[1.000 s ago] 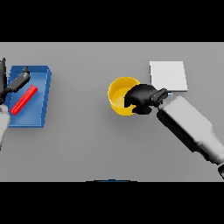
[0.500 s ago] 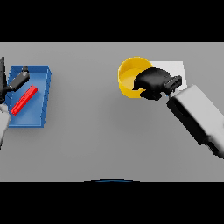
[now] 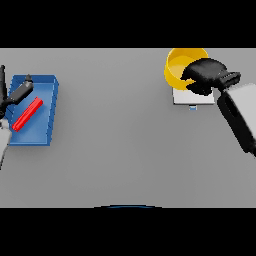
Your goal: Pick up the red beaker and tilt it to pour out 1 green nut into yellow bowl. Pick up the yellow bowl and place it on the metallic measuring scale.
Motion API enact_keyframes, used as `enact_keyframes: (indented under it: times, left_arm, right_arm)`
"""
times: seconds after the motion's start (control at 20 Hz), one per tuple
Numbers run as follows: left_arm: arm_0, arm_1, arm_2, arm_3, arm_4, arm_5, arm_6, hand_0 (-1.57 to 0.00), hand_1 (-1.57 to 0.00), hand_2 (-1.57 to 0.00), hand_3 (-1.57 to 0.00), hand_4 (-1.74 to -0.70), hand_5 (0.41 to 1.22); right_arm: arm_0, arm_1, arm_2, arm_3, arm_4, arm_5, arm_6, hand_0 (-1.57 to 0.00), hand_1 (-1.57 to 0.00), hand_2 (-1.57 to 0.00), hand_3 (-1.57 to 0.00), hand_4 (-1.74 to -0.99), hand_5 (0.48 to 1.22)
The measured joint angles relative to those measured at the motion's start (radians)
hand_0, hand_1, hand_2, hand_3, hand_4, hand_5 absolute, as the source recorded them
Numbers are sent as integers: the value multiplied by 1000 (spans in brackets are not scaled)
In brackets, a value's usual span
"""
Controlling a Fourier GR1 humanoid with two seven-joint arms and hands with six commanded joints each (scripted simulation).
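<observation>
A bare test bench, lab-like: a plain grey table (image 3: 115,150) carries a flat white square measuring scale (image 3: 192,97) just below the right hand's fingers (image 3: 200,75). A shallow blue rectangular tray (image 3: 42,127) lies beside the left hand's fingers (image 3: 20,92).

The scene is seen through one head view only, taken from above and aimed steeply down at the grey tabletop (image 3: 120,150). Much of its width is taken in from a moderate height, with the arms entering from the left and right sides.
</observation>
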Motion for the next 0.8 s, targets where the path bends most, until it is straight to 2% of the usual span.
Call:
enact_keyframes:
  times: [0.15, 0.25, 0.4, 0.45, 0.6, 0.75, 0.8]
  left_arm:
    - [-5, 7, 9, 8, 3, -1, -1, 1, 1, 1, 1, -725, 685]
    - [4, 17, 9, -2, 2, -7, -4, 1, 1, 1, 1, -721, 682]
    - [4, 12, 5, 1, -2, -7, 5, 1, 1, 1, 1, -722, 681]
    - [7, 12, 6, 5, -2, -5, 1, 1, 1, 1, 1, -722, 679]
    - [16, 8, 7, -2, 6, -6, -12, 1, 1, 1, 1, -728, 675]
    - [1, 11, 6, 7, 3, -10, -9, 1, 1, 1, 1, -723, 671]
    - [-3, 17, 9, 20, 1, -10, -12, 1, 1, 1, 1, -723, 669]
  right_arm:
    - [-14, 1, -13, 103, 23, -60, -5, -1571, -1571, -1478, -1230, -1741, 1221]
    - [-23, 11, -17, 177, 36, -101, -29, -1571, -1571, -1439, -1283, -1741, 1221]
    - [-16, 10, -27, 252, 37, -134, -59, -1571, -1571, -1396, -1362, -1741, 1221]
    - [-15, 20, -26, 277, 42, -142, -50, -1571, -1571, -1397, -1352, -1741, 1221]
    - [-26, 28, -32, 318, 37, -158, -77, -1571, -1571, -1362, -1338, -1741, 1221]
    - [-30, 49, -40, 352, 25, -178, -111, -1556, -1571, -1338, -1436, -1741, 1221]
    - [-34, 47, -41, 353, 22, -170, -109, -1501, -1571, -1330, -1463, -1741, 1221]
